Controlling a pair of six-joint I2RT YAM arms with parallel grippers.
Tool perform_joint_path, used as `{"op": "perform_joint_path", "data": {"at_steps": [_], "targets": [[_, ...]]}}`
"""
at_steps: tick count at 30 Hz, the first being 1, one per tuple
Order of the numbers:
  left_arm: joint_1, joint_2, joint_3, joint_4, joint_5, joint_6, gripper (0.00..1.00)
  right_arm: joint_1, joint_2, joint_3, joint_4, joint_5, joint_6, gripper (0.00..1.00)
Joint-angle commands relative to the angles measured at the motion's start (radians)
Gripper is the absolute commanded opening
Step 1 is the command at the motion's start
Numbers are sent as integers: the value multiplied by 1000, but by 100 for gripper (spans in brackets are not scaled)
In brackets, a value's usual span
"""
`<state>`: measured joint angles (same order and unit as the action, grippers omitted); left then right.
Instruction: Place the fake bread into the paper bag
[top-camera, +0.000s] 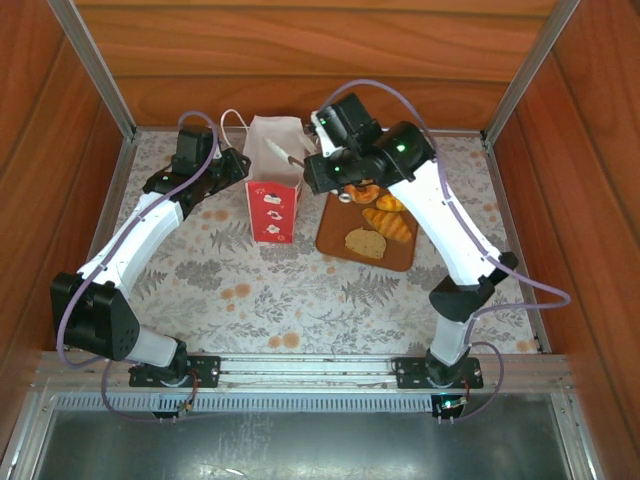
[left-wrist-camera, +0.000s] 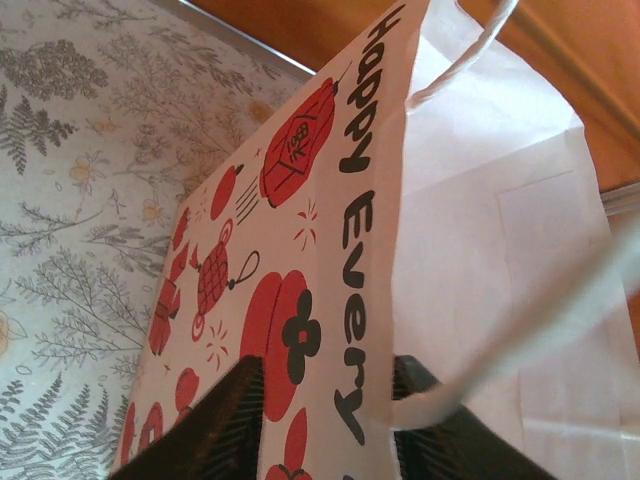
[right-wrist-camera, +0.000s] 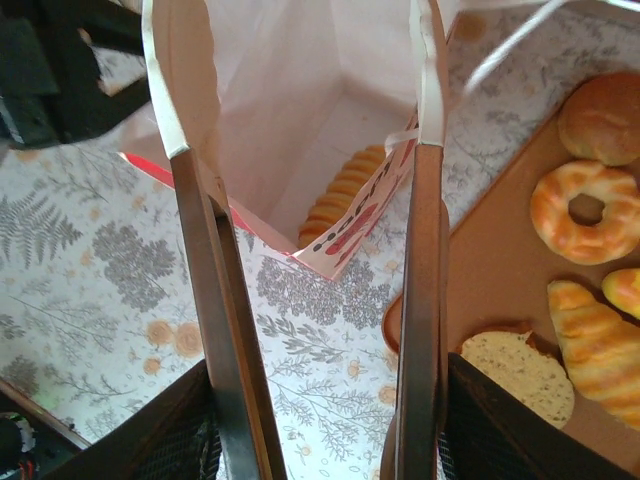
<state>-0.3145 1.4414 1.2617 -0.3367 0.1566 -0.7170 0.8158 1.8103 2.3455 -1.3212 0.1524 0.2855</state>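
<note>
**Your twin arms: white shells, black joints**

Your left arm (top-camera: 135, 235) and right arm (top-camera: 440, 215) wear glossy white link covers between chunky black joint housings. Lavender cables (top-camera: 372, 82) trail along each, down to black base plates (top-camera: 165, 372) on a silver rail (top-camera: 300, 368). Two green lights (top-camera: 400, 148) glow on the right arm's black wrist. The right gripper (right-wrist-camera: 300, 70) has black fingers and holds long metal tongs with pale tips; the left gripper (left-wrist-camera: 328, 365) has black fingers too.
</note>
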Motion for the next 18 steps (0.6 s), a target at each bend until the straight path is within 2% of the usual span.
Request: {"op": "perform_joint_path", "data": {"at_steps": [1,8,13,18], "targets": [[-3,-4,17,-12,11,-7,46,-12,-58,7,39,-17,-4,56],[4,-9,33,-12,21,-8,60,-48,-157,12,55,-20,1,56],[19,-15,42,-12,36,-6,61,-105,-260,-23,49,-27,16,56],[36,-23,42,-11,52,-2,64,-175,-366,-131,33,2,33,57]]}}
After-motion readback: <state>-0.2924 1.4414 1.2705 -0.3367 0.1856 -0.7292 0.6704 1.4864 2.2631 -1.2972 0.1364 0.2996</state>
